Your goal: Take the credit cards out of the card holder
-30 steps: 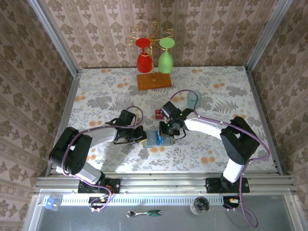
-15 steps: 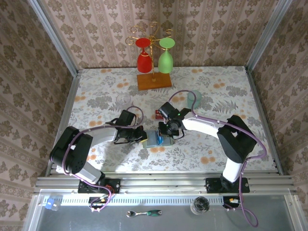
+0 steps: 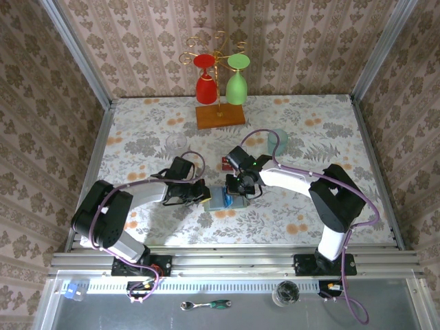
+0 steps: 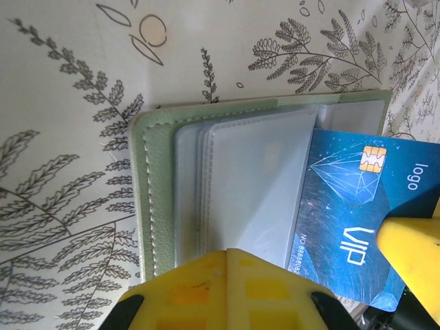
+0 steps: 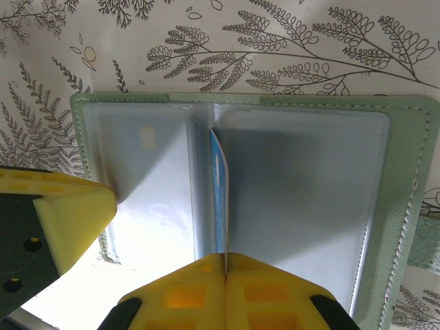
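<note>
The card holder (image 3: pixel 218 203) lies open on the floral table, pale green with grey-blue clear pockets (image 4: pixel 247 179) (image 5: pixel 302 199). A blue credit card (image 4: pixel 357 199) marked VIP sticks out of a middle pocket. In the right wrist view this blue card (image 5: pixel 218 192) stands on edge, and my right gripper (image 5: pixel 226 256) (image 3: pixel 238 190) is shut on its near edge. My left gripper (image 4: pixel 230 253) (image 3: pixel 206 195) is shut, its yellow tips resting on the holder's left pockets with nothing between them. A red credit card (image 3: pixel 226 163) lies on the table just behind the holder.
At the back stands a wooden base (image 3: pixel 220 115) with a gold rack holding a red glass (image 3: pixel 206 86) and a green glass (image 3: pixel 236 84). A pale teal cup (image 3: pixel 275 141) sits behind the right arm, and a clear glass (image 3: pixel 176 143) behind the left.
The right gripper's jaws have closed onto the blue card and the right arm has edged slightly left. The left arm and the holder have not moved.
</note>
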You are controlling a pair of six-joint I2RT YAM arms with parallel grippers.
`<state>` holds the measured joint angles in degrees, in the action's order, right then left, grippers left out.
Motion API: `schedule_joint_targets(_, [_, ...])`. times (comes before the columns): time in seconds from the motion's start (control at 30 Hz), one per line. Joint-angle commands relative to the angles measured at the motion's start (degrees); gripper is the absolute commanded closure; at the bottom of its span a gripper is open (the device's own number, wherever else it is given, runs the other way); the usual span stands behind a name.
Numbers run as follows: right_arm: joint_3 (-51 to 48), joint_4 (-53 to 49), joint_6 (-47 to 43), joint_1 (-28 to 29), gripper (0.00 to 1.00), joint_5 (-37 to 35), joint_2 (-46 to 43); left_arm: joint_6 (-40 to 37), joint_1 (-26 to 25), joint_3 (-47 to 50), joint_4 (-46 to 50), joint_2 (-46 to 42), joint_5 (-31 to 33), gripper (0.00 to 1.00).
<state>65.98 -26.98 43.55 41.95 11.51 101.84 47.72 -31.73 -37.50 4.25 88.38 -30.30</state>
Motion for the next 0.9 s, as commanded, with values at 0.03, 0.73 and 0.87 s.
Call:
schedule_joint_targets(0.03, [1.4, -2.1, 0.3, 0.3, 0.96, -2.7, -2.4, -1.1, 0.6, -0.3, 0.0, 0.5, -1.4, 1.00])
schedule_joint_targets(0.73, [11.5, -14.5, -34.2, -7.1, 1.00, -0.7, -5.2, -4.5, 2.3, -7.3, 6.8, -0.6, -2.5, 0.98])
schedule_joint_targets(0.87, [14.8, -17.4, -50.5, -8.2, 1.00, -3.0, -4.0, -4.3, 2.7, -7.6, 7.3, -1.3, -1.8, 0.98])
